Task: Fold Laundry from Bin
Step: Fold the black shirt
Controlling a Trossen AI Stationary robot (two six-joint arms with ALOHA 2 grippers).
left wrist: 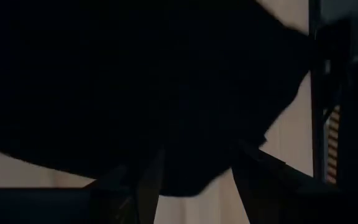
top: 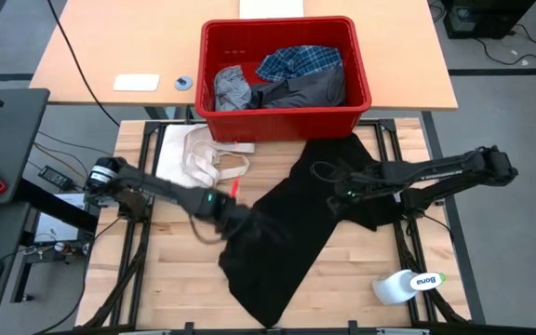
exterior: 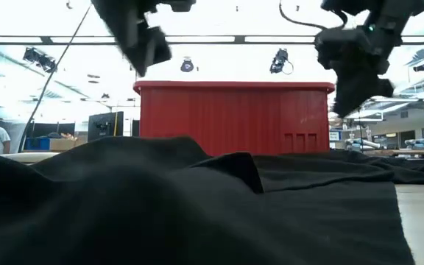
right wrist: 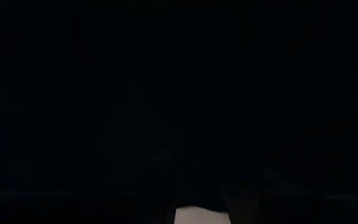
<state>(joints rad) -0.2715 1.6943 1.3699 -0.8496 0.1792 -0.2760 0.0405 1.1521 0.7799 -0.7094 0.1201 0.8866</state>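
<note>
The white bottle [top: 406, 285] lying on the worktop [top: 166, 279] bears the upside-down brand "Bona"; nothing else legible.

Your two arms are dark, nearly black, built from slim tubular links joined by bulkier joint housings. On the left arm [top: 156, 191] you can see a pale silver-grey round cap at its 9 o'clock end and a small green light glowing on the housing nearer the wrist. The right arm [top: 435, 172] carries a line of faint pale lettering along its long link, too small to read, and a thin black cable loops off its wrist housing. From table height the wrist blocks look angular and boxy, matte black, with a small green glow on the right one. The left gripper's fingers [left wrist: 151, 186] are flat, dark bars.
</note>
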